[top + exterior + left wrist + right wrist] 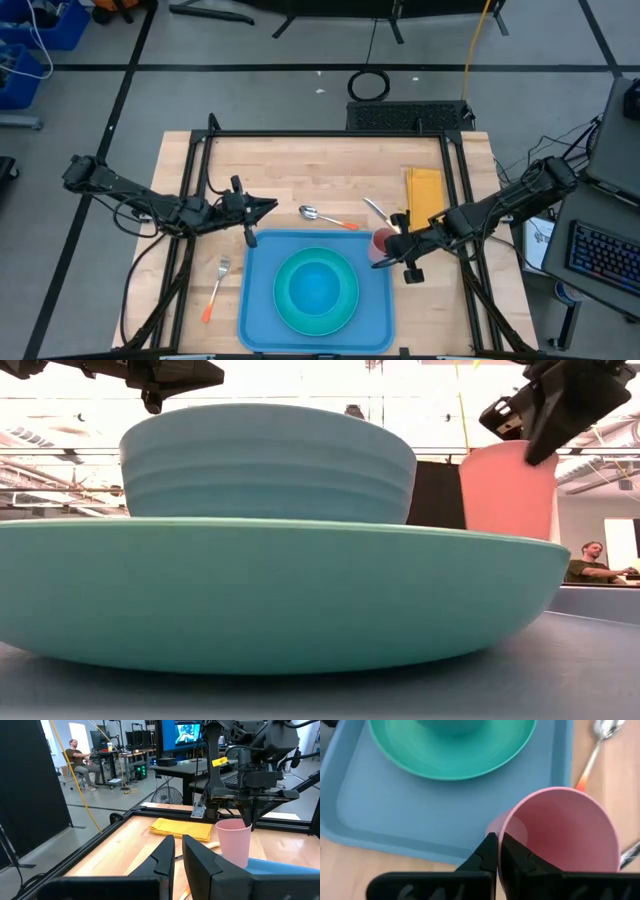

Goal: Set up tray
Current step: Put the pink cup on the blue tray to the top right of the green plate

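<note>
The blue tray [258,318] lies at the table's near middle. On it rests a turquoise plate [345,312] with a turquoise bowl [316,285] standing in it. A pink cup [381,244] is at the tray's far right corner, with my right gripper [499,851] shut on it. My left gripper [272,207] hovers level above the table just beyond the tray's far left corner, slightly open, with nothing between its fingers [165,855]. My right gripper pinches the pink cup's rim [501,829] on the side nearest the table's front edge, one finger inside the cup and one outside. The fingers slant down from the table's right. The cup stands nearly upright, mouth up, over the tray's right rim; its base is hidden.
A spoon with an orange handle [326,217] lies just beyond the tray, and a fork with an orange handle [216,285] lies to its left. A yellow napkin [423,192] and a silver utensil [376,209] are at the far right. Black frame rails [330,134] border the table.
</note>
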